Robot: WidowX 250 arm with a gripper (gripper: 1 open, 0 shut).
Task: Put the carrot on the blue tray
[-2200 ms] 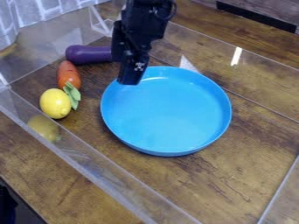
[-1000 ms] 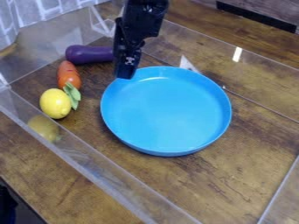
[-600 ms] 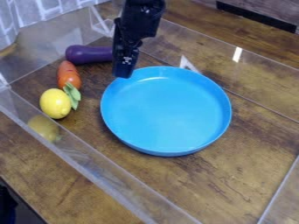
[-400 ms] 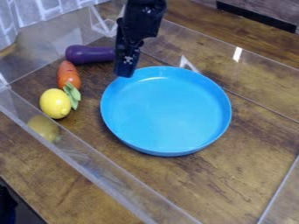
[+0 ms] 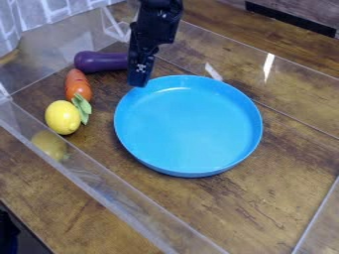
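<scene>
You have one carrot (image 5: 79,84), one lemon (image 5: 61,117), one eggplant (image 5: 101,61) and one blue tray (image 5: 189,124). Your gripper (image 5: 139,72), jaws apart, hangs right of the carrot, which lies on the table beside the lemon.

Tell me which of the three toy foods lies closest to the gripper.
The purple eggplant. It lies right beside the gripper, just left of it in the picture, while the carrot and the yellow lemon sit farther off, toward the lower left.
</scene>
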